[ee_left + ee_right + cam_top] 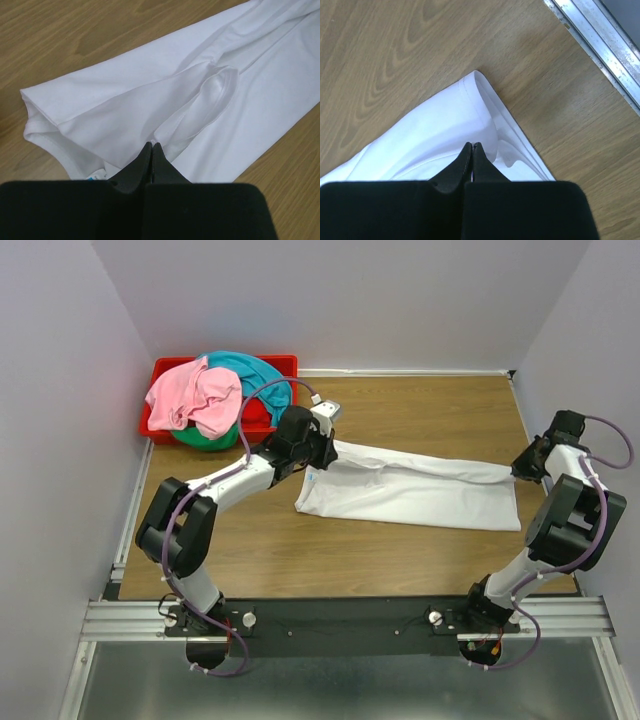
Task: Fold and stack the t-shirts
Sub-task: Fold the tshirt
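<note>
Progress was slight: you had left gripper (322,448) and right gripper (520,468) shut on the half-folded white t-shirt (420,498); pink shirt (195,398), teal shirt (262,375), green shirt (205,440) lay in the bin (165,367).

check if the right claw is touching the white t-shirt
Touching. The right wrist view shows the right claw shut, pinching a fold of the white t-shirt; the top view shows the cloth drawn taut toward it.

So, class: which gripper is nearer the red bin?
Left. The left gripper is close beside the red bin; the right gripper is far across the table.
</note>
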Motion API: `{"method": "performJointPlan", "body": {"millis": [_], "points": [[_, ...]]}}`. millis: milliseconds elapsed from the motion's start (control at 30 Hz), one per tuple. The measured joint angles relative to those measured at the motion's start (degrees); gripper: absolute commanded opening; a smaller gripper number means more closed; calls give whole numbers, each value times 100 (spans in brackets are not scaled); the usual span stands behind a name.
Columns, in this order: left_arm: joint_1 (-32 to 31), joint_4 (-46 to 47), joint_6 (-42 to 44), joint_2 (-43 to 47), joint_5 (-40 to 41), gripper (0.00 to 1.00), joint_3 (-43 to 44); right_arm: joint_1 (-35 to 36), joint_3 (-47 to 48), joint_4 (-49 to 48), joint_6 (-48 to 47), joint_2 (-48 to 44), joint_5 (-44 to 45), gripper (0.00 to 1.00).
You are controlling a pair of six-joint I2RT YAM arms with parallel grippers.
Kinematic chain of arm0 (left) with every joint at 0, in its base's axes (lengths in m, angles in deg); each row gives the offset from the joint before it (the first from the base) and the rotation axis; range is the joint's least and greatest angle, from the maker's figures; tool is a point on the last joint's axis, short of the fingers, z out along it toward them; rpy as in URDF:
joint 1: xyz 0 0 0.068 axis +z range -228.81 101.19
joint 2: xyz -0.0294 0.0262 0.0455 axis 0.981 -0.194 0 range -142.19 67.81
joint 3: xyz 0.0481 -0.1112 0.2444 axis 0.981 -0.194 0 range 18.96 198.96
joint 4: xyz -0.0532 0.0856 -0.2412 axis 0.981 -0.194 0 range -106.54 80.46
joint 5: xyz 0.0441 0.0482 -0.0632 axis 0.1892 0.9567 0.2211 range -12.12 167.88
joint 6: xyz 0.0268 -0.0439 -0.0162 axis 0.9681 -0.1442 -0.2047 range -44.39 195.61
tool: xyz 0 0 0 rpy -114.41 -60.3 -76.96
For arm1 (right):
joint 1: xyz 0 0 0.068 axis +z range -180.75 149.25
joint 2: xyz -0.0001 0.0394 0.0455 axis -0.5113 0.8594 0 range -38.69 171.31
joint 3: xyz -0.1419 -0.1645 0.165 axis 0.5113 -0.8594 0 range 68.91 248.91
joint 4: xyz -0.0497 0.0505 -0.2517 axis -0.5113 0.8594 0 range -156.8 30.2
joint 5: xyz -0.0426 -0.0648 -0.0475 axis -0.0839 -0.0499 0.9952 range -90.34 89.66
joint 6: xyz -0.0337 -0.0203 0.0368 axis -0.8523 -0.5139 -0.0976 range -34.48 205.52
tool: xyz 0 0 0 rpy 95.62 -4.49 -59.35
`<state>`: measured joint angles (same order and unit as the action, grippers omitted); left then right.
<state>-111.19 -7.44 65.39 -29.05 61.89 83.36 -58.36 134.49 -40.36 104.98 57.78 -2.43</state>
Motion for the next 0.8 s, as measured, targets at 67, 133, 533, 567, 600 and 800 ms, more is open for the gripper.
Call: {"method": "performJointPlan", "body": {"millis": [67, 133, 533, 567, 600, 800], "points": [[0, -4, -39, 61, 81, 0, -79, 0, -28, 0, -2, 0, 35, 2], [0, 2, -74, 107, 138, 0, -109, 0, -63, 0, -2, 0, 85, 2], [-83, 20, -203, 120, 177, 36, -323, 0, -282, -2, 11, 0, 297, 30], [-103, 7, -199, 125, 179, 41, -358, 0, -308, 0, 11, 0, 317, 37], [-114, -7, -221, 142, 181, 48, -420, 0, -350, -7, -2, 0, 354, 42], [-129, -210, -350, 660, 184, 65, -822, 0, -649, 31, 149, -210, 522, 62]]}}
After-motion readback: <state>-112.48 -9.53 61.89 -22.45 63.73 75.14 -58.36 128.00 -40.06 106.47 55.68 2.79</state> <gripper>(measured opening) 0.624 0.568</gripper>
